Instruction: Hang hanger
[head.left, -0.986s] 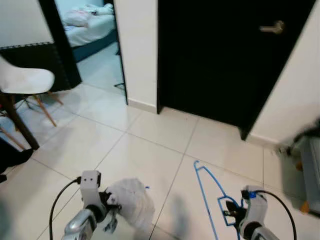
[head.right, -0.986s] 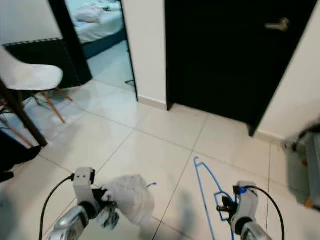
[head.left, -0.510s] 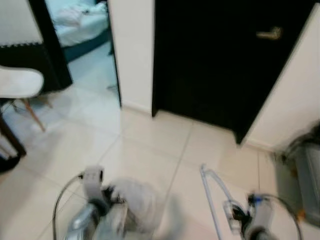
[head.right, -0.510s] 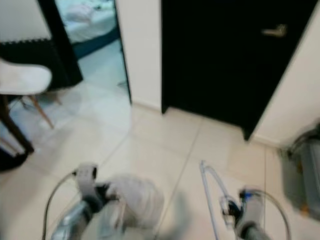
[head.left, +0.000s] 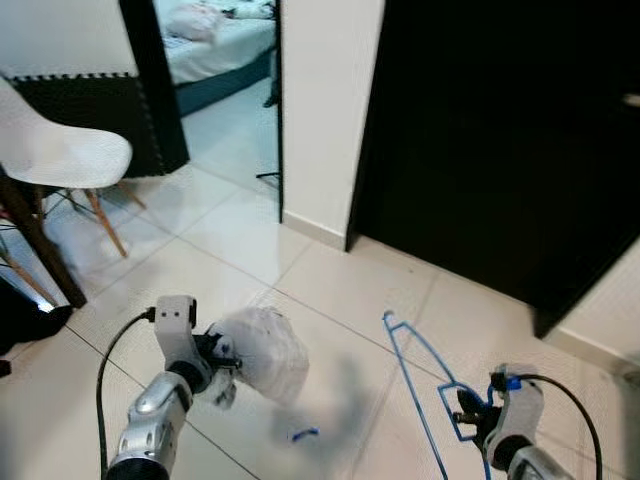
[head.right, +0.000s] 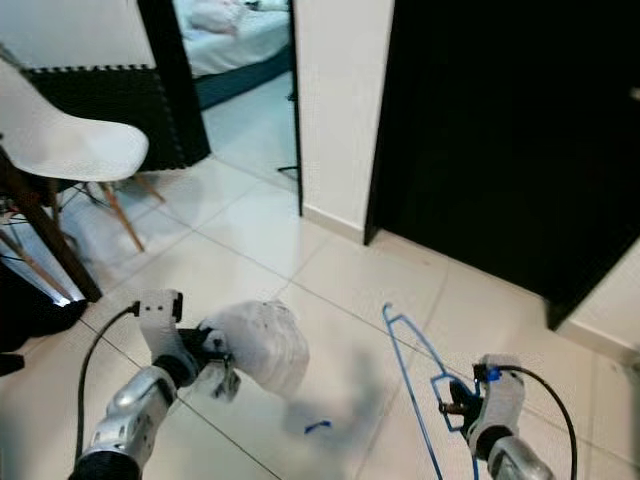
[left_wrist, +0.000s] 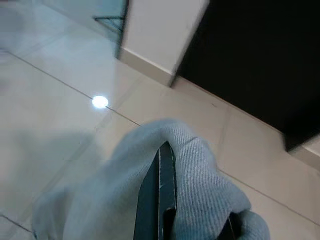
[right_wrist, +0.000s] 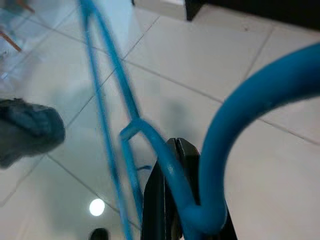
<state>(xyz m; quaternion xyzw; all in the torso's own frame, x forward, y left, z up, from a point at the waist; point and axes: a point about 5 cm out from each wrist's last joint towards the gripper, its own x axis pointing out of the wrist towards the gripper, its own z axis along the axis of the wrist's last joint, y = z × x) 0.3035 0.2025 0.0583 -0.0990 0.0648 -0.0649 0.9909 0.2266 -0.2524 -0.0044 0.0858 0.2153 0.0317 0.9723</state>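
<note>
Right gripper: my right gripper (right_wrist: 172, 200) is clamped on the blue hanger (head.left: 425, 385), fingers pressed together at the bend near its hook, low at my right side above the floor.
Hanger: the thin blue wire frame runs forward and to my left from that grip, held in the air over the pale tiled floor (head.left: 330, 280).
Left gripper: my left gripper (head.left: 222, 372) holds a bundle of white cloth (head.left: 262, 352); one black finger (left_wrist: 160, 195) lies along the ribbed fabric, which wraps around it.
Floor: a small blue scrap (head.left: 304, 434) lies on the tiles between my arms.
Ahead: a black door (head.left: 500, 140) stands shut beside a white wall section (head.left: 325, 100).
Left side: a white chair (head.left: 55, 150) on wooden legs, with an open doorway to a bed (head.left: 215, 45) behind.
</note>
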